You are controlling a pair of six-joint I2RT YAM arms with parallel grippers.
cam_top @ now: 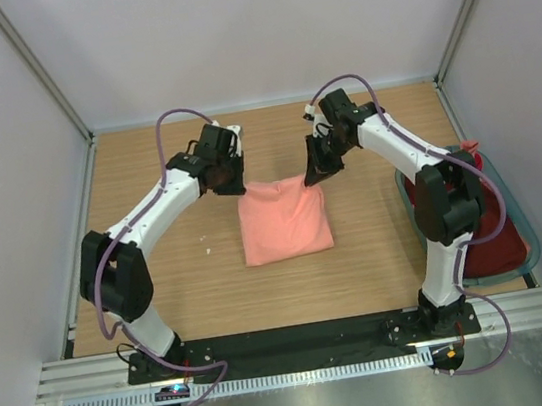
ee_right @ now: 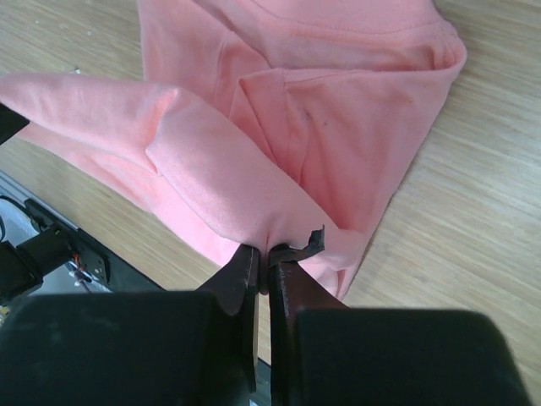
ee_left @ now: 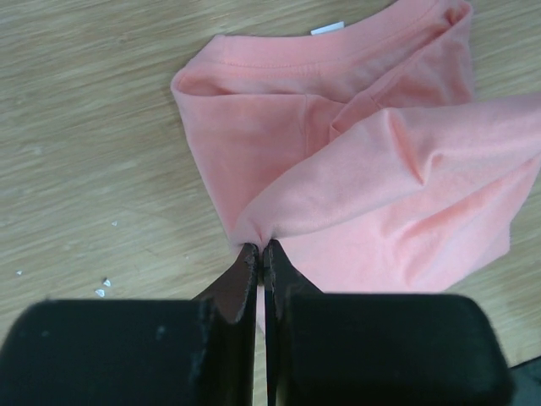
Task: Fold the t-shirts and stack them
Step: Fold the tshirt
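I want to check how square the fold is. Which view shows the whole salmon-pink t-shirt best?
Top external: the whole salmon-pink t-shirt is in frame. The left wrist view shows most of it, with the collar and the fold the left gripper pinches; the right wrist view, the fold the right gripper pinches.

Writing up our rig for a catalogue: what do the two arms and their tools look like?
The left arm and right arm have white shells with black joints; a purplish cable loops along each. The left tool and right tool are blocky black bodies, each with two thin dark fingers.
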